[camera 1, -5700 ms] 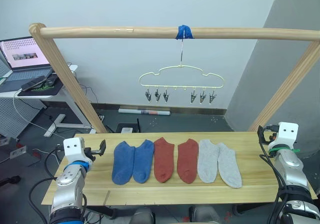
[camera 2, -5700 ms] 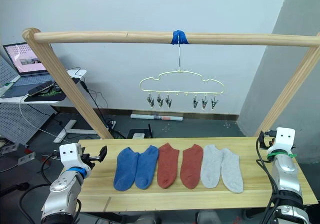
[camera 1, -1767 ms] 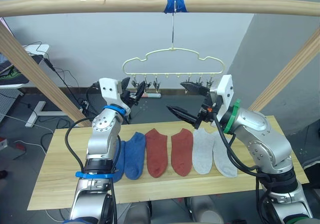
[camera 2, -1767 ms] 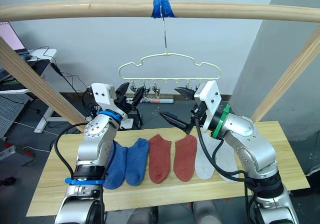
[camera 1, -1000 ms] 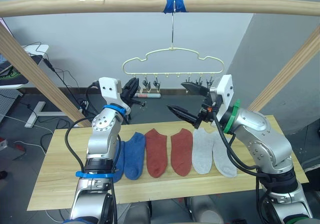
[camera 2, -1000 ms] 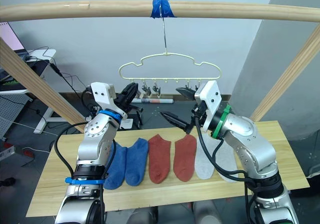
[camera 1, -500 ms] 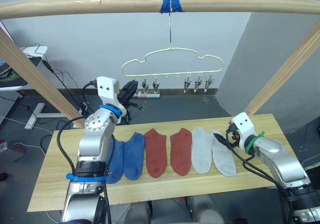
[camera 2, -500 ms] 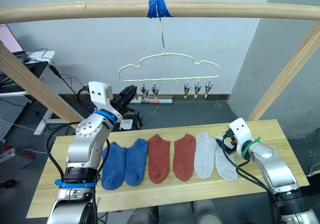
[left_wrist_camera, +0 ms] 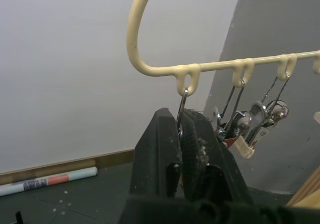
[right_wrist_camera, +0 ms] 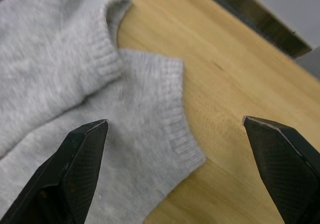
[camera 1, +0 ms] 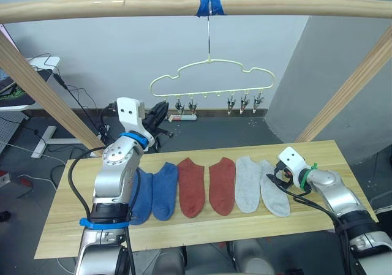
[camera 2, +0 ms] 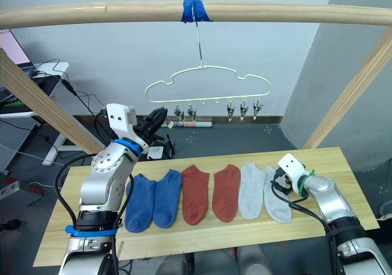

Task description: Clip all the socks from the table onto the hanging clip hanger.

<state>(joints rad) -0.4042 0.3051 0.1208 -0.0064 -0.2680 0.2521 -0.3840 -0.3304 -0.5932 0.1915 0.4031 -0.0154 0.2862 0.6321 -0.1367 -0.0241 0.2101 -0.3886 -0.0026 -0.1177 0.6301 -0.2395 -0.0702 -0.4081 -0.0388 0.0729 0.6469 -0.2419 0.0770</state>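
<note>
Socks: six in a row on the table [camera 1: 318, 155], toes near, cuffs far; blue pair [camera 1: 154, 190] at left, red pair [camera 1: 206, 185] in the middle, grey pair [camera 1: 261, 185] at right; neighbours touching or just beside one another.
Table: long light-wood top, bare at both ends beyond the row.
Hanger [camera 1: 211, 79]: cream wire, cloud outline, hung by its hook from the rail [camera 1: 122, 7] at a blue tape wrap [camera 1: 210, 3]; well above the far side of the table.
Clips [camera 1: 244, 102]: small metal ones dangling below the hanger bar, none holding a sock.
Left gripper [left_wrist_camera: 181, 134]: raised at the hanger's left end, fingers pressed together on the leftmost clip [left_wrist_camera: 181, 115], whose wire loop runs up from between the fingertips to the hanger's eyelet.
Right gripper [right_wrist_camera: 176, 129]: low over the table's right part, fingers spread wide above the cuff of the rightmost grey sock [right_wrist_camera: 125, 149], one fingertip over fabric, the other over bare wood; nothing held.
Background: desk with cables at far left, grey floor, white wall.
</note>
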